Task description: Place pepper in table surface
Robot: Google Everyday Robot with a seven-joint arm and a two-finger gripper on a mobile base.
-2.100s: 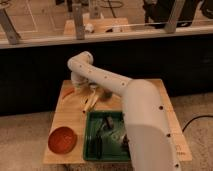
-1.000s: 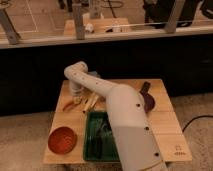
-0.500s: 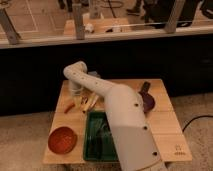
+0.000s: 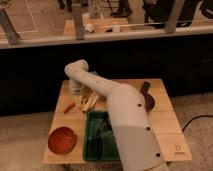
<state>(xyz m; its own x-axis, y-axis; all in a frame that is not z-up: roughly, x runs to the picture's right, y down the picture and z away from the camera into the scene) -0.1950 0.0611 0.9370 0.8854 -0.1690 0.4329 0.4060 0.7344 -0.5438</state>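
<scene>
The pepper (image 4: 69, 106) is a small red-orange sliver lying on the left part of the light wooden table surface (image 4: 160, 122). My gripper (image 4: 76, 94) hangs from the white arm's bent wrist, just above and to the right of the pepper, close to the tabletop. It does not touch the pepper. The big white arm (image 4: 125, 120) crosses the middle of the table and hides what lies under it.
A round orange-red bowl (image 4: 62, 140) sits at the front left corner. A green tray (image 4: 97, 142) holding dark items lies at the front centre. Pale elongated items (image 4: 90, 102) lie right of the gripper. A dark round object (image 4: 148, 99) is at the right.
Since the earliest frame the arm has swung left and lowered over the table's left part. Over the last second it has hardly moved, and the pepper stays in the same spot.
</scene>
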